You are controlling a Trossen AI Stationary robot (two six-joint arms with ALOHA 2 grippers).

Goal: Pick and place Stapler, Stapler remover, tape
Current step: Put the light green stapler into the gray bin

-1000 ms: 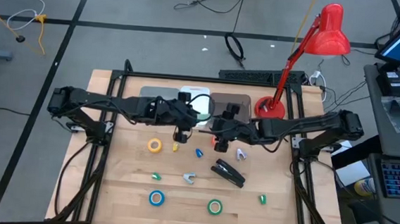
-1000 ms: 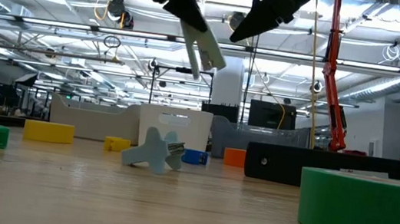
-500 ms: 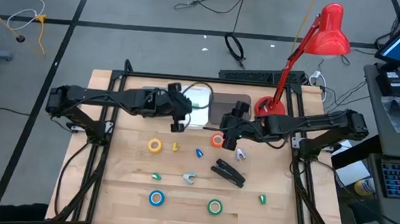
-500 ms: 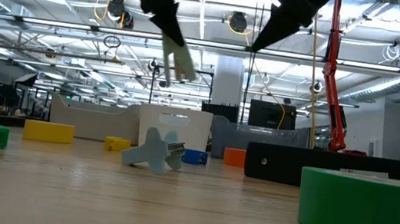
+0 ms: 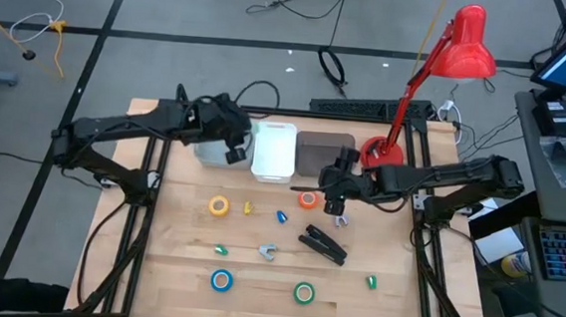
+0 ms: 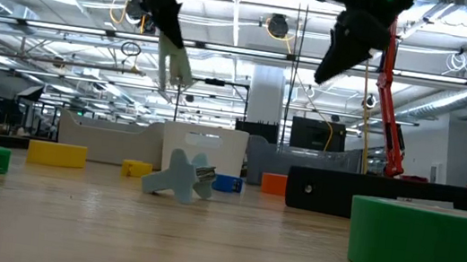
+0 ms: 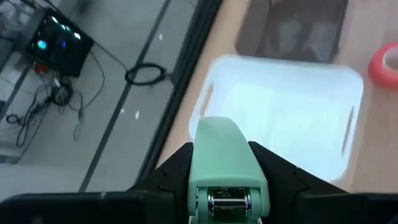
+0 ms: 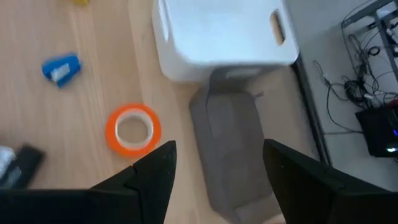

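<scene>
Bench (image 5: pixel 167 240): both arms have moved off its middle since a second ago.

The left gripper (image 5: pixel 234 150) has swung to the far edge. It is pinching a pale green stapler-like item (image 7: pixel 225 168), which it has carried there. The white bin (image 5: pixel 274 150) lies just ahead of these jaws, with the grey tray (image 5: pixel 323 153) beyond it. Judgement: a drop into the grey-blue bin left of the white one is close, but the jaws are not yet over its middle.

The right gripper (image 5: pixel 338 202) has drawn back toward its own side. Its jaws are spread and hold nothing.

The black stapler (image 5: pixel 324 244) lies untouched on the bench, near these jaws on the front side. The orange tape (image 5: pixel 307 200) lies just beside them.

Room: the two arms are now well apart, so the crossing risk is lower. The red lamp base (image 5: pixel 381 151) stands near the right arm. The bin rims are the nearest edges to the left jaws.
</scene>
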